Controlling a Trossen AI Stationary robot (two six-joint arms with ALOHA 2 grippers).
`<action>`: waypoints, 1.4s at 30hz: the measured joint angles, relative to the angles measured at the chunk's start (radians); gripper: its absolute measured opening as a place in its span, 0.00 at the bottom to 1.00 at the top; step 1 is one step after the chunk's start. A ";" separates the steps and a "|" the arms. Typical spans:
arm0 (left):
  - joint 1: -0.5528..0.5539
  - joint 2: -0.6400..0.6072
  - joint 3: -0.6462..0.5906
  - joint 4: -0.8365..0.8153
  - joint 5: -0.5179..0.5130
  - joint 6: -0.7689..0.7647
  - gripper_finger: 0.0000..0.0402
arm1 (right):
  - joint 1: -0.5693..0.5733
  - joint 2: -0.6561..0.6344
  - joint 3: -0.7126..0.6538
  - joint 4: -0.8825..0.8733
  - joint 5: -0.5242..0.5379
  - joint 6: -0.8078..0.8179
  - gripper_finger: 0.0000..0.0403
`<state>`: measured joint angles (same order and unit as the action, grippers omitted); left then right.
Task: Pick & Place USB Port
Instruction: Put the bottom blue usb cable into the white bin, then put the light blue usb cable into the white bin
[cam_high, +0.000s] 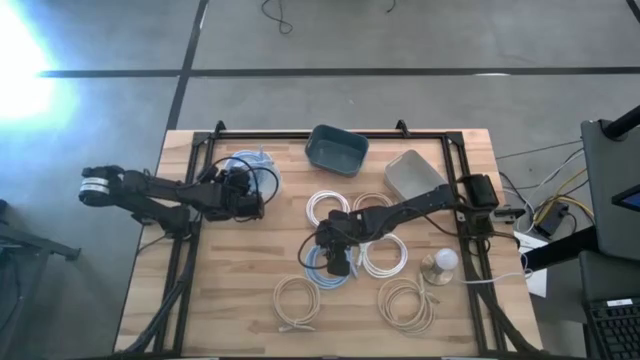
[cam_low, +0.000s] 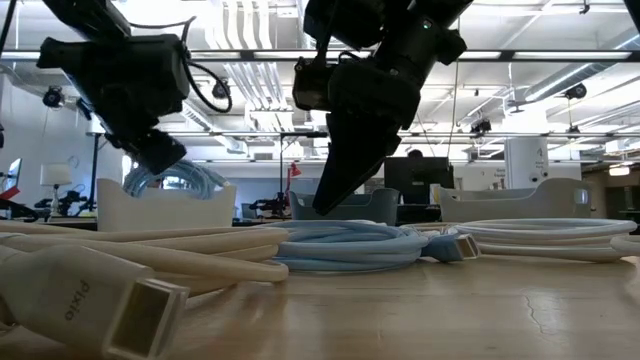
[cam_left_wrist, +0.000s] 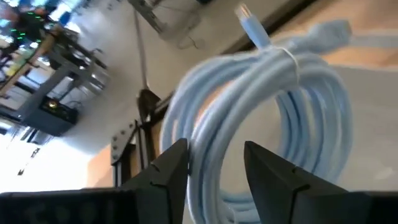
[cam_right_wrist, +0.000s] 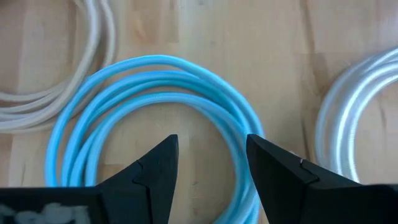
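Note:
My left gripper (cam_high: 246, 196) is at the table's far left, shut on a light blue coiled USB cable (cam_left_wrist: 267, 93) that is bound with a white tie. The coil is over a white bin (cam_low: 165, 207) and its plug (cam_left_wrist: 249, 22) sticks out at the far side. My right gripper (cam_high: 337, 256) is open near the table's middle and points down just above a second blue cable coil (cam_right_wrist: 155, 99) that lies flat on the wood. Its fingers are over that coil's open middle and its far strands and are apart from them in the low view (cam_low: 340, 190). My left gripper pinches several strands of the coil's near side (cam_left_wrist: 214, 146) between its two fingers, which lie across the strands. The fingers come from the table's left, slanting down. The coil reaches out beyond the fingertips over the white bin; whether its lower part rests in the bin is hidden.
A teal bin (cam_high: 336, 148) and a grey bin (cam_high: 415, 172) stand at the far edge. White coils (cam_high: 328, 205) (cam_high: 382, 256) and beige coils (cam_high: 297, 300) (cam_high: 408, 303) lie around the right gripper. A white bulb-like object (cam_high: 440, 262) lies at the right. A white plug (cam_low: 120, 300) lies close to the low camera.

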<state>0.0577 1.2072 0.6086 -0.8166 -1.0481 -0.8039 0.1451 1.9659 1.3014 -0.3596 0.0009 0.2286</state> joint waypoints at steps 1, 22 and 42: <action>0.000 0.000 -0.003 -0.008 0.029 0.009 0.37 | 0.004 0.000 0.000 0.000 0.000 0.000 0.46; -0.015 0.000 0.224 -0.159 0.080 0.101 0.37 | 0.016 0.000 -0.004 -0.002 -0.001 0.000 0.46; -0.236 0.008 0.080 0.709 0.793 0.279 0.34 | 0.016 0.024 -0.028 0.008 0.000 -0.024 0.46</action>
<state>-0.1786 1.2152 0.6888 -0.1074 -0.2556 -0.5247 0.1614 1.9904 1.2735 -0.3511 0.0010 0.2050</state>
